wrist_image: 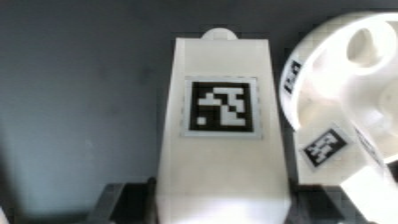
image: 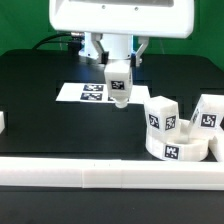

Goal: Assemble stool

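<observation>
My gripper (image: 118, 72) is shut on a white leg block (image: 119, 88) with a black-and-white tag and holds it upright above the black table, just in front of the marker board. The round white seat disc (image: 178, 148) lies at the exterior view's right, with two leg blocks (image: 160, 113) (image: 207, 113) standing up from it. In the wrist view the held leg block (wrist_image: 222, 110) fills the middle between my dark fingers (wrist_image: 132, 206). The seat disc (wrist_image: 347, 75) lies close beside it, apart from it.
The marker board (image: 84, 92) lies flat on the table behind the held block. A long white border rail (image: 100, 176) runs along the front edge. A small white piece (image: 2, 122) shows at the exterior view's left edge.
</observation>
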### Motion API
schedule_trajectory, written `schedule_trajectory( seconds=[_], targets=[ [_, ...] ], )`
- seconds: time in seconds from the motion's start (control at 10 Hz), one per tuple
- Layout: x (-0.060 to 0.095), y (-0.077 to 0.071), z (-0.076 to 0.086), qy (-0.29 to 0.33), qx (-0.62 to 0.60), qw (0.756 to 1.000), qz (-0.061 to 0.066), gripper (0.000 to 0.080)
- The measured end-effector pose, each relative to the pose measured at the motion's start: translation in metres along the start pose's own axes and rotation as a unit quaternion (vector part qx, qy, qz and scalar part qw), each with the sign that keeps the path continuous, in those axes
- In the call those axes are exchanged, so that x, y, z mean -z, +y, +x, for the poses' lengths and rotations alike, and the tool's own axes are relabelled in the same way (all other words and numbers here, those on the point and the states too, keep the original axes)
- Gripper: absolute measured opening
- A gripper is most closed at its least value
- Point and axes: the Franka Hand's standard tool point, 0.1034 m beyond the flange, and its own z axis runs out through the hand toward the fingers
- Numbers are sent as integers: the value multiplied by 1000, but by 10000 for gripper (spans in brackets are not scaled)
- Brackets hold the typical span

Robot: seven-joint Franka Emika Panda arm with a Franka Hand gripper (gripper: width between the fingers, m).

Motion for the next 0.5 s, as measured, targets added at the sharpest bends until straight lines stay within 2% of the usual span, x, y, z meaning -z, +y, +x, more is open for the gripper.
schedule_trajectory(
  seconds=[0.1, 0.3, 0.5],
  targets=[
    [-1, 1, 5, 47, 2, 999, -2, 334],
    [-2, -2, 1, 52, 1, 999, -2, 334],
    [12, -36, 1, 52, -1, 999, 10, 334]
  ],
)
